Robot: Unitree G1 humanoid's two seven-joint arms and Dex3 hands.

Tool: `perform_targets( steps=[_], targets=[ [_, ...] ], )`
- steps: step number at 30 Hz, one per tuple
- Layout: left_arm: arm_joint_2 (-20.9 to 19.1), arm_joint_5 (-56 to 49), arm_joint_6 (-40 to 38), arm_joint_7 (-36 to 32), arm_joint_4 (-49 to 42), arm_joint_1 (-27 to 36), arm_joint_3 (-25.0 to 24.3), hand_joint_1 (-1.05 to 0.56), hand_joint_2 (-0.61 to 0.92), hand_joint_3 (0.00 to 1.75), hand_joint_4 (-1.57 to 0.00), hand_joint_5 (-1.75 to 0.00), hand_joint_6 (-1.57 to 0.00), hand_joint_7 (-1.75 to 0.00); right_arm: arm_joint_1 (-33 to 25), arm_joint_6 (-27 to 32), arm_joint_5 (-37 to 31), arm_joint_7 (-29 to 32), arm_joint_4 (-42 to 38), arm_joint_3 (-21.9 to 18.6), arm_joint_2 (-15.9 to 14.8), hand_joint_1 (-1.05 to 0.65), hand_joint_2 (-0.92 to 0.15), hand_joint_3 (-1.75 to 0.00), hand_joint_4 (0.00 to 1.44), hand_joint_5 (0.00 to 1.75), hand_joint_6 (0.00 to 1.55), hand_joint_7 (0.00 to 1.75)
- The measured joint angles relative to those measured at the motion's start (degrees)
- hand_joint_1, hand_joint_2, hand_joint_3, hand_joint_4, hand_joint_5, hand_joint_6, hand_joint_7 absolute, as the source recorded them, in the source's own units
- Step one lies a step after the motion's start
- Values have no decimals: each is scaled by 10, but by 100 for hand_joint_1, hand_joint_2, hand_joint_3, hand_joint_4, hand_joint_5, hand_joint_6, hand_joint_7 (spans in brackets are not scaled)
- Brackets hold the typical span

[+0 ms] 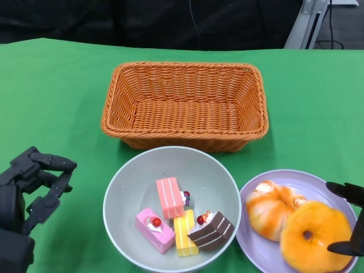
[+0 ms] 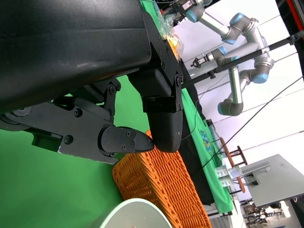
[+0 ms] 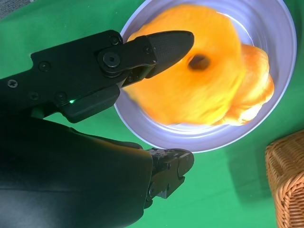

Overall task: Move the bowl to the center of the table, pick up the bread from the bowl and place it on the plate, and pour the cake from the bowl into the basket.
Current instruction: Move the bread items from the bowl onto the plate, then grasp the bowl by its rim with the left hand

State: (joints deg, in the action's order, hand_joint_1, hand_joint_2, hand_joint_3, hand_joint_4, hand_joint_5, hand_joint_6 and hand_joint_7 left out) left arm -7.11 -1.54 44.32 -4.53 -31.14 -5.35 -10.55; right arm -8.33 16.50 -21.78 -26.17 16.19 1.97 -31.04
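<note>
Nearest the robot on the green table (image 1: 51,91), the pale grey bowl (image 1: 132,187) sits roughly centred, just in front of the basket. In it lie four cake pieces: a pink slice (image 1: 154,228) with a red cherry, a yellow slice (image 1: 183,232), a brown chocolate slice (image 1: 212,230) with white layers and a cherry, and a striped pink slice (image 1: 169,197) a little further back, all close together or touching. Just right of the bowl is the lilac plate (image 1: 253,250), with two breads on it: an orange ring bread (image 1: 314,234), blurred in both the head and right wrist views, lying partly over a lighter twisted bun (image 1: 268,206). The right hand (image 1: 350,219) is at the plate's right edge, its fingers (image 3: 164,45) spread on either side of the ring bread; whether they touch it or grip it cannot be told from the blur. The left hand (image 1: 35,182) is over bare cloth well left of the bowl, fingers closed together, holding nothing. Beyond the bowl stands the orange wicker basket (image 1: 119,96), rectangular, with nothing visible inside it. Behind the table the background is dark, with a grey metal frame (image 1: 310,23) at the far right.
</note>
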Motion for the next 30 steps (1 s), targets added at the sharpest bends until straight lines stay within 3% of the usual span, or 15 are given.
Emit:
perform_targets(
  steps=[12,23,30],
  targets=[
    [-3,0,5,0,-5,0,0,-14,92,26,-78,-138,-79,-104,-6,-12,22,7,9,-9,5,-92,-92,-26,9,3,12,1],
    [-3,1,4,0,-5,-1,0,-15,92,26,-78,-138,-79,-104,-23,-115,117,91,7,-48,92,-80,-92,-23,35,12,30,6],
    [-3,0,4,0,-5,-1,0,-14,92,27,-78,-138,-79,-104,-27,-177,186,122,6,-59,159,-54,-92,-12,61,20,49,11]
  ],
)
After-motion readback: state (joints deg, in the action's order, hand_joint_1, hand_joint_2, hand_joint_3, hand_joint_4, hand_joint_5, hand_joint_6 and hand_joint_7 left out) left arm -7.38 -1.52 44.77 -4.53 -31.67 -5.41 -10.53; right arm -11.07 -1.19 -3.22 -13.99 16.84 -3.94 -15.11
